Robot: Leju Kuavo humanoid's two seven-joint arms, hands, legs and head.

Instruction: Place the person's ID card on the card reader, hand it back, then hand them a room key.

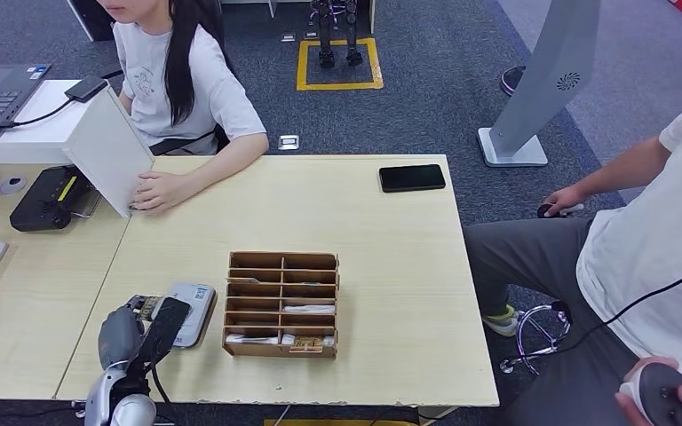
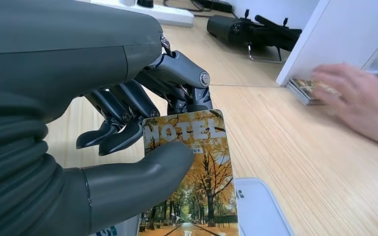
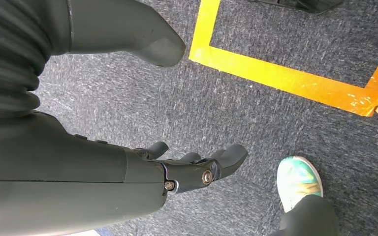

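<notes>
Autumn-gold trees and the word HOTEL cover the card (image 2: 197,172) that the left hand (image 2: 128,147) grips, the thick thumb pressed across its printed face and the darker fingers (image 2: 123,130) curled behind its upper edge. In the head view the left hand (image 1: 146,324) sits over the near left part of the pale wooden surface (image 1: 391,257), and only a small part of the card can be made out there. Just under and beside the hand lies the card reader (image 1: 192,306), a flat light-grey pad with rounded corners; its corner (image 2: 258,206) also shows beneath the held card in the left wrist view. Whether the card touches the reader cannot be told.

Just to the right of the left hand stands a wooden organizer (image 1: 281,303) with two columns of shallow slots, a few of the nearer slots holding flat cards. Well ahead of the hand, across the surface, a person's hand (image 1: 162,190) rests beside a white box (image 1: 98,133); in the left wrist view that hand (image 2: 359,105) is blurred and lies over a small stack of cards (image 2: 302,90). Far to the right on the far edge lies a black phone (image 1: 412,177).

The right hand (image 3: 177,169) hangs over grey carpet near yellow floor tape (image 3: 285,73), fingers loosely apart and holding nothing. A green-toed shoe (image 3: 299,179) is close by.
</notes>
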